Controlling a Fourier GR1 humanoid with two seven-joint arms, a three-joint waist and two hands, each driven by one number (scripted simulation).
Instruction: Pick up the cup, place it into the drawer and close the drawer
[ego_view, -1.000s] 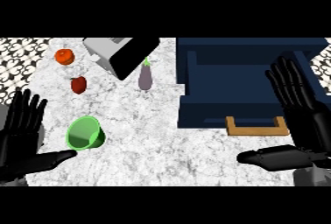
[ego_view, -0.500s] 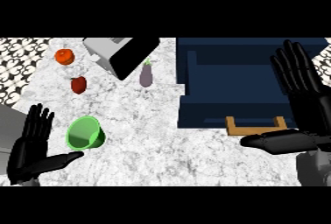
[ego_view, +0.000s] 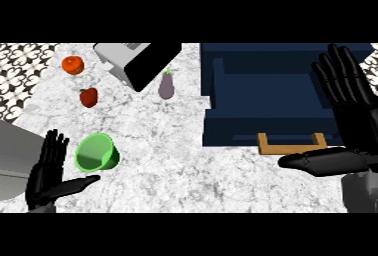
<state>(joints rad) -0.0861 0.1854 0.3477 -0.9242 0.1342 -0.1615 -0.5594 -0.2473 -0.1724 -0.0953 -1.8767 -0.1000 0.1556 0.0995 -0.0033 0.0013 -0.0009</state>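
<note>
A green cup (ego_view: 97, 153) lies tipped on the marble counter at the lower left, its mouth facing down-left. My left hand (ego_view: 50, 176) is open just left of and below the cup, fingers up and thumb stretched under it, not touching it. The dark blue drawer (ego_view: 273, 95) stands pulled open at the upper right, with a wooden handle (ego_view: 291, 144) on its front. Open and upright, my right hand (ego_view: 347, 116) is at the drawer's right side, its thumb pointing left below the handle.
An orange tomato (ego_view: 71, 64), a red pepper (ego_view: 88, 97) and a purple eggplant (ego_view: 167, 86) lie at the back of the counter. A grey and black appliance (ego_view: 136, 59) stands at the back centre. Patterned tiles (ego_view: 22, 70) border the left.
My left hand has drawn in to the right and down, closer to the cup. My right hand has moved up and right along the drawer's side. The cup has not moved.
</note>
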